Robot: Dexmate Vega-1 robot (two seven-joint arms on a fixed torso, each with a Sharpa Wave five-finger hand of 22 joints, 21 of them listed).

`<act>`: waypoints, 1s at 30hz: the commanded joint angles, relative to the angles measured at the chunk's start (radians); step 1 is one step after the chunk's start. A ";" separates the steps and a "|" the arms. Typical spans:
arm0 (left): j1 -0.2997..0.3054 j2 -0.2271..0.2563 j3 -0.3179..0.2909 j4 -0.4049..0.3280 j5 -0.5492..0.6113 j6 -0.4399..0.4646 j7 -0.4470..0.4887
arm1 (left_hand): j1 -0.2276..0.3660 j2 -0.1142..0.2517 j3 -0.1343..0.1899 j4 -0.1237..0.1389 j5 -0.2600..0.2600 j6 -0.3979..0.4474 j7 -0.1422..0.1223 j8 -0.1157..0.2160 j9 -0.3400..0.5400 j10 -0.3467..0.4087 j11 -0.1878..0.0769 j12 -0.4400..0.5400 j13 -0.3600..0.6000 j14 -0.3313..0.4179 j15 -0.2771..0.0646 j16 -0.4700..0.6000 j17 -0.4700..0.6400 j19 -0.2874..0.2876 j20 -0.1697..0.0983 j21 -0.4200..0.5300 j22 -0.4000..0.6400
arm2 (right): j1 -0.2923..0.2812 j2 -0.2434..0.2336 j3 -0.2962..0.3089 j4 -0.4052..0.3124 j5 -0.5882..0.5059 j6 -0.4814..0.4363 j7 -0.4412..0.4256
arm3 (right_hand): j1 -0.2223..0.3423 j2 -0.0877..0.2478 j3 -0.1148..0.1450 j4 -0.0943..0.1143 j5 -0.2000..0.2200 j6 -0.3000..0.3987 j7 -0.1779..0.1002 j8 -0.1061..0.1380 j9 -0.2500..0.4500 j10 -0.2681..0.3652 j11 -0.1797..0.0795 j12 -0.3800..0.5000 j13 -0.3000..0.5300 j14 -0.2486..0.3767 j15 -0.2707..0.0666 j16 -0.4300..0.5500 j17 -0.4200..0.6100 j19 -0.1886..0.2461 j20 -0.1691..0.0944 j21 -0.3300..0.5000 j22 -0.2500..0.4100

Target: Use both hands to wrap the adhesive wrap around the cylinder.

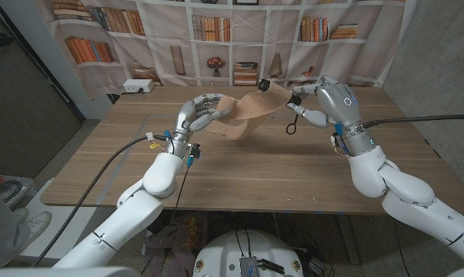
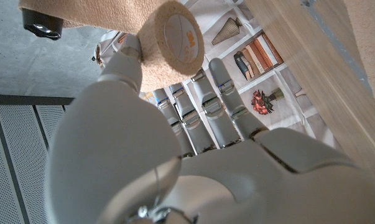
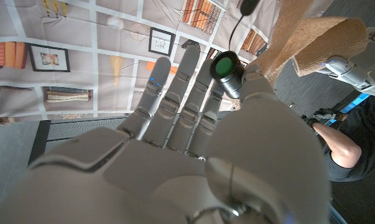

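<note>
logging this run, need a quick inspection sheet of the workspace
surface: wooden table, bare in front.
job's things: tan adhesive wrap roll held up in the left hand; unrolled strip stretches to the black cylinder in the right hand.
clutter: white box at the far left edge.
hands: both raised above the table.
cables: black cables along both arms; cord loop hangs under the right hand.
surroundings: bookshelf-print backdrop.
</note>
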 commanded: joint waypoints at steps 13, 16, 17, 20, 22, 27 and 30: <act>-0.084 0.047 -0.054 0.091 0.027 -0.064 -0.066 | 0.174 0.188 0.003 0.005 0.006 0.098 0.097 0.005 0.003 0.002 -0.005 0.006 0.005 0.005 -0.063 0.007 0.005 -0.009 -0.088 0.010 0.002 | 0.047 0.029 -0.080 -0.018 -0.066 0.012 0.095 | 0.115 0.118 0.004 0.006 0.004 0.040 -0.029 0.006 0.002 0.040 -0.024 0.002 0.004 0.012 -0.082 -0.002 0.003 0.000 -0.158 0.004 -0.001; -0.102 0.064 -0.061 0.104 0.044 -0.074 -0.081 | 0.174 0.188 0.003 0.005 0.006 0.097 0.098 0.005 0.002 0.001 -0.005 0.006 0.005 0.004 -0.063 0.007 0.005 -0.009 -0.088 0.010 0.002 | 0.050 0.035 -0.098 -0.025 -0.084 0.009 0.095 | 0.115 0.119 0.004 0.006 0.004 0.040 -0.029 0.006 0.002 0.040 -0.024 0.002 0.004 0.013 -0.082 -0.002 0.003 0.000 -0.158 0.004 -0.001; -0.109 0.068 -0.062 0.106 0.029 -0.072 -0.097 | 0.174 0.188 0.003 0.005 0.006 0.097 0.095 0.005 0.002 0.001 -0.005 0.006 0.004 0.004 -0.063 0.007 0.005 -0.010 -0.088 0.011 0.002 | 0.050 0.036 -0.103 -0.028 -0.089 0.008 0.094 | 0.115 0.119 0.004 0.006 0.004 0.041 -0.029 0.006 0.002 0.040 -0.024 0.002 0.004 0.013 -0.082 -0.002 0.003 0.000 -0.158 0.004 -0.001; -0.112 0.083 -0.068 0.085 0.022 -0.058 -0.114 | 0.174 0.188 0.004 0.005 0.006 0.098 0.095 0.006 0.002 0.002 -0.005 0.007 0.005 0.004 -0.063 0.006 0.005 -0.010 -0.087 0.011 0.002 | 0.048 0.039 -0.114 -0.035 -0.099 0.004 0.096 | 0.115 0.119 0.004 0.006 0.004 0.041 -0.029 0.006 0.001 0.040 -0.024 0.002 0.004 0.013 -0.081 -0.002 0.003 0.000 -0.158 0.004 -0.002; -0.117 0.090 -0.071 0.086 0.017 -0.057 -0.127 | 0.174 0.189 0.004 0.005 0.007 0.098 0.096 0.006 0.002 0.001 -0.005 0.006 0.005 0.004 -0.063 0.006 0.005 -0.011 -0.087 0.011 0.002 | 0.046 0.040 -0.119 -0.038 -0.104 0.003 0.094 | 0.115 0.119 0.004 0.007 0.004 0.041 -0.029 0.006 0.001 0.041 -0.024 0.002 0.004 0.013 -0.081 -0.002 0.003 0.000 -0.158 0.004 -0.002; -0.121 0.091 -0.072 0.084 0.028 -0.050 -0.121 | 0.174 0.188 0.004 0.005 0.007 0.098 0.097 0.006 0.002 0.001 -0.005 0.006 0.005 0.003 -0.063 0.006 0.005 -0.012 -0.087 0.011 0.002 | 0.042 0.040 -0.131 -0.040 -0.116 0.008 0.081 | 0.114 0.119 0.003 0.007 0.004 0.041 -0.029 0.005 0.001 0.041 -0.024 0.001 0.004 0.014 -0.081 -0.003 0.003 0.000 -0.158 0.005 -0.003; -0.135 0.088 -0.060 0.093 0.043 -0.058 -0.125 | 0.174 0.188 0.004 0.005 0.007 0.100 0.098 0.007 0.002 0.001 -0.005 0.006 0.005 0.003 -0.063 0.006 0.005 -0.012 -0.087 0.012 0.002 | 0.046 0.035 -0.138 -0.034 -0.120 0.019 0.076 | 0.115 0.118 0.003 0.006 0.004 0.041 -0.029 0.005 0.001 0.042 -0.024 0.001 0.004 0.014 -0.081 -0.003 0.003 0.000 -0.158 0.005 -0.003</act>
